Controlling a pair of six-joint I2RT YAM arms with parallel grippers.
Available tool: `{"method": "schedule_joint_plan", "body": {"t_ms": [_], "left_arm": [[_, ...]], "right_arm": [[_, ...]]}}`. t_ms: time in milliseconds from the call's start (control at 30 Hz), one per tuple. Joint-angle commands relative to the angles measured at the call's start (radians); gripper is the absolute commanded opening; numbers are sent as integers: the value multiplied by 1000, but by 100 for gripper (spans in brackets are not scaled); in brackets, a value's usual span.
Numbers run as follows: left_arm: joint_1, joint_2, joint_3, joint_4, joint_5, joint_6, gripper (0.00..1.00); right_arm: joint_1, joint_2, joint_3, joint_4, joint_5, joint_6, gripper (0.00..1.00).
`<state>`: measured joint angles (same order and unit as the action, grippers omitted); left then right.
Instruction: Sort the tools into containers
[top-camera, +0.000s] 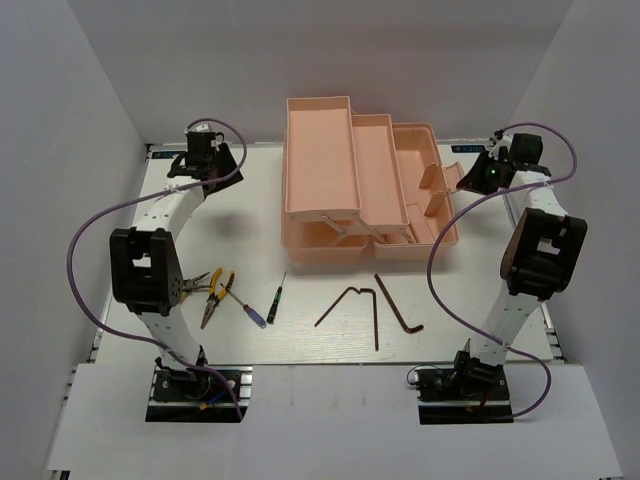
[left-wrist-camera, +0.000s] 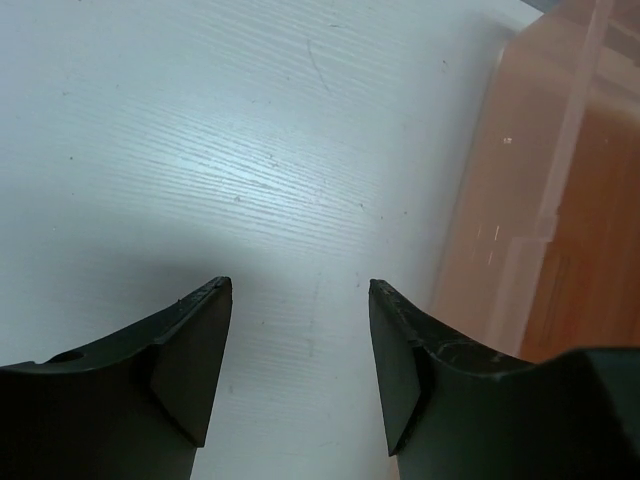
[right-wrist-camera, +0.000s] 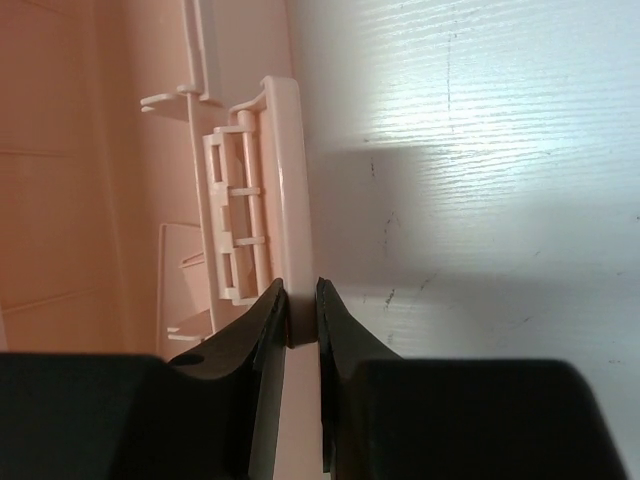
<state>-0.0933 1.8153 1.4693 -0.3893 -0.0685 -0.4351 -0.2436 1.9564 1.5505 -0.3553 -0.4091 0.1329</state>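
Observation:
The salmon-pink toolbox (top-camera: 322, 160) stands open at the back middle, its tiered trays spread out. My right gripper (top-camera: 465, 181) is shut on the latch flap at its right side, with the jaws pinching the thin edge (right-wrist-camera: 302, 300). My left gripper (top-camera: 232, 170) is open and empty over bare table left of the toolbox; its wrist view (left-wrist-camera: 300, 290) shows the toolbox wall (left-wrist-camera: 520, 200) at right. On the near table lie orange-handled pliers (top-camera: 196, 282), yellow-handled pliers (top-camera: 214, 297), a blue-handled screwdriver (top-camera: 250, 311), a green-handled screwdriver (top-camera: 277, 300) and long dark hex keys (top-camera: 345, 303) (top-camera: 398, 303).
White walls enclose the table on the left, right and back. Purple cables loop from both arms (top-camera: 85, 240) (top-camera: 435, 260). The arm bases (top-camera: 195, 385) (top-camera: 460, 385) stand at the near edge.

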Motion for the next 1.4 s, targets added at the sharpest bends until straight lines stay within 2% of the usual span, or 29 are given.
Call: {"method": "schedule_joint_plan", "body": {"t_ms": [0,133,167,200,233,300,333,433,467,500,533,600,633,667,700,733,767,833,900,933,967,1033,1067,1133,1167,1233,1267,1367], "left_arm": [[10,-97,-27,-16,12,22,67],[21,-131,-49,-6,30,22,67],[21,-142,-59,-6,41,22,69],[21,-166,-60,-6,51,35,71],[12,-181,-60,-28,52,35,73],[-8,-218,-60,-60,62,62,77],[-8,-261,-75,-71,79,62,78],[-19,-332,-156,-106,79,71,80],[-19,-376,-215,-127,91,72,88],[-28,-396,-248,-137,91,72,88],[-28,-419,-282,-146,91,72,85],[-39,-492,-395,-146,91,72,79],[-39,-519,-436,-125,101,62,69],[-49,-537,-496,-125,101,62,64],[-49,-550,-515,-125,101,62,55],[-49,-559,-538,-135,101,62,34],[-59,-571,-550,-135,101,62,25],[-69,-580,-582,-146,111,62,7],[-78,-580,-592,-169,112,62,7],[-79,-590,-607,-169,99,62,21],[-91,-590,-619,-181,89,62,35],[-100,-602,-633,-190,69,62,55],[-109,-616,-645,-191,68,62,72],[-120,-629,-646,-201,46,62,80],[-129,-643,-646,-201,18,62,80],[-129,-654,-655,-221,-10,62,81],[-140,-663,-655,-221,-19,71,81],[-149,-672,-664,-230,-28,72,81]], "right_arm": [[-16,-51,-23,29,50,-23,0],[-16,-47,-18,12,20,-30,0],[-16,-44,-9,0,10,-44,3],[-17,-47,8,-20,15,-50,41],[-17,-50,19,-61,24,-82,60],[-20,-86,11,-94,111,-125,85],[-20,-131,0,-103,146,-127,91],[-36,-279,-118,-76,227,-248,91],[-37,-312,-142,-85,234,-275,91],[-45,-415,-230,-91,221,-352,86],[-45,-451,-266,-94,204,-383,80],[-46,-564,-371,-138,37,-552,60],[-46,-638,-457,-161,-62,-591,31],[-37,-704,-478,-303,-120,-701,12],[-25,-730,-498,-357,-166,-787,0],[-7,-813,-557,-420,-294,-820,0],[7,-836,-575,-501,-333,-846,0],[79,-881,-656,-513,-393,-819,0],[121,-939,-703,-466,-383,-741,0],[185,-950,-731,-444,-361,-716,2],[207,-950,-740,-429,-343,-699,11],[312,-939,-779,-370,-317,-646,21],[335,-930,-818,-335,-274,-615,29],[420,-921,-849,-257,-225,-549,32],[507,-915,-884,-202,-135,-511,34],[564,-877,-905,-108,-70,-436,34],[639,-863,-915,-97,25,-426,36],[728,-763,-902,-63,182,-392,36]]}}
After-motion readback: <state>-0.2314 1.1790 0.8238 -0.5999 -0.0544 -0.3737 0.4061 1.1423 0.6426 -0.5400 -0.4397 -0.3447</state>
